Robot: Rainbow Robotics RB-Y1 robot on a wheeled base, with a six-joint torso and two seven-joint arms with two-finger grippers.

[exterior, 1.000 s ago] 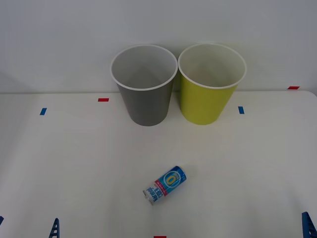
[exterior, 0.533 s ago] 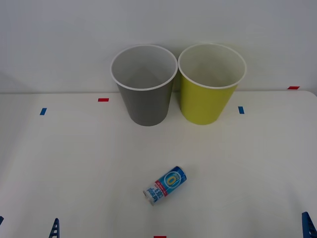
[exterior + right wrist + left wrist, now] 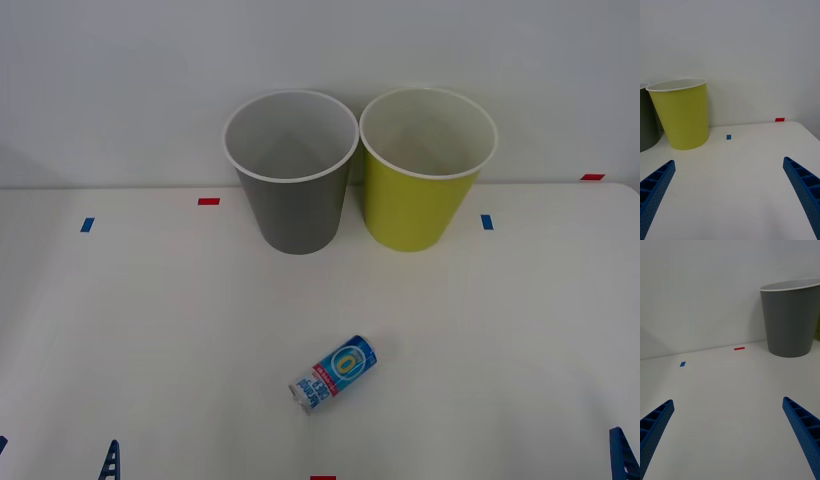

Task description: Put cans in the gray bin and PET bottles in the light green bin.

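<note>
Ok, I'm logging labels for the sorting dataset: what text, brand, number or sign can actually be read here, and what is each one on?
Can: printing in a yellow oval logo, a red band and the white lower part, all too small to read.
Gray bin: no text.
Light green bin: no text.
Table: red and blue tape marks, no writing.
Nothing can be quoted as it reads.

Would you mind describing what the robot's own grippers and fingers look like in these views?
Each gripper has two bright blue fingers. On the right gripper and the left gripper the fingers are long, tapering wedges with an open ribbed lattice along one face and a finely dotted texture on the side. In the front view only their blue tips show at the bottom edge. No cables or markings are visible.
</note>
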